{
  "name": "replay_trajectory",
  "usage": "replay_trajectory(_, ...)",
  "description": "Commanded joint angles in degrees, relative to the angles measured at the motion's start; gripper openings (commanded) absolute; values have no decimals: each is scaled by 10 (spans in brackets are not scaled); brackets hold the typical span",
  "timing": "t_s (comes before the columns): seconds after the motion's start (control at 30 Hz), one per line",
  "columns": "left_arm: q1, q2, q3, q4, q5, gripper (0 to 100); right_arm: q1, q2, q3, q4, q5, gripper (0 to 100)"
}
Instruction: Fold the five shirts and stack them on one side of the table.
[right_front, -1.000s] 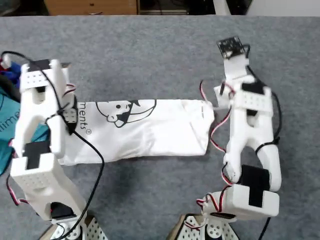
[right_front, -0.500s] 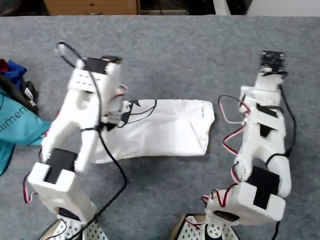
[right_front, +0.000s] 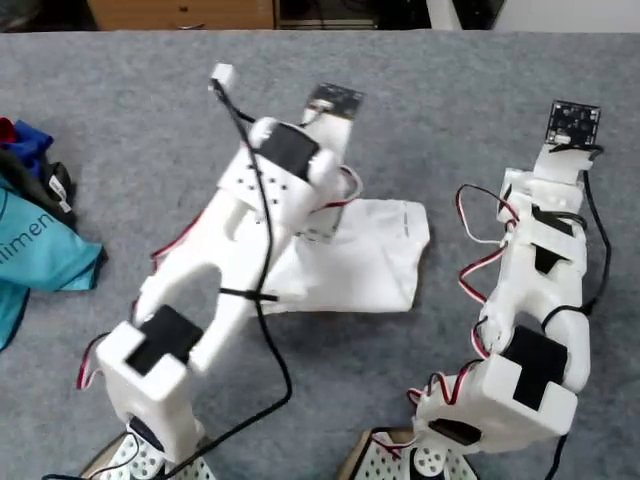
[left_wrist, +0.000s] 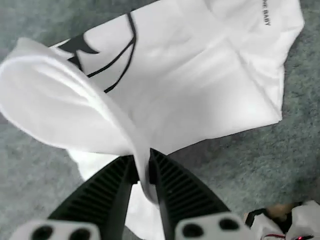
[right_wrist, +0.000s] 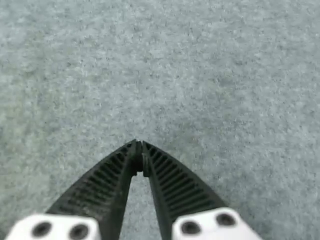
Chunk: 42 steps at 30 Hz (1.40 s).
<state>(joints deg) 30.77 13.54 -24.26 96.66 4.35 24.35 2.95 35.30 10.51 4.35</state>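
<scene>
L jaws are clamped tight on a bit of the white shirt. The left gripper pinches the cloth, and a big loop of it curls up off the rest. R jaws are pressed together w/ nothing in them. The right gripper hangs over the bare grey table. In the high view, going near to far: both arm bases sit at the near edge, at about 6 o'clock. The left arm starts at about 7 o'clock and leans slantwise up to the middle of the table, and it covers part of the shirt. The right arm starts at about 5 o'clock and points out and a bit to the right. It is beside the shirt but not touching it, w/ a strip of grey between. The white shirt lies near the middle of the table, and the part at its 3 o'clock end is flat. The left wrist view shows a black drawing on it by the lifted loop. Out at 9 o'clock, at the table edge, is a teal shirt. Just past it, at about 10 o'clock, is a pile of dark, blue & red clothes. Farthest off, at 12 o'clock past the table, is some wooden furniture.
</scene>
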Motion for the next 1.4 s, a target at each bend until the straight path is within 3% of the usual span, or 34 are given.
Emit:
replay_trajectory(0.0,29,31,-51,-22,19,18,12,-1,-30,-13,-5,12)
replay_trajectory(0.23,63,133,-170,-25,34,18,14,-6,-28,-10,-6,12)
replay_trajectory(0.47,87,229,-279,-25,34,18,63,2,-63,38,-96,12)
replay_trajectory(0.87,122,391,-481,-22,34,18,65,7,-72,36,-97,12)
replay_trajectory(1.13,124,427,-513,-13,34,19,64,8,-72,36,-95,12)
replay_trajectory(1.37,120,426,-515,33,72,197,62,8,-72,36,-95,12)
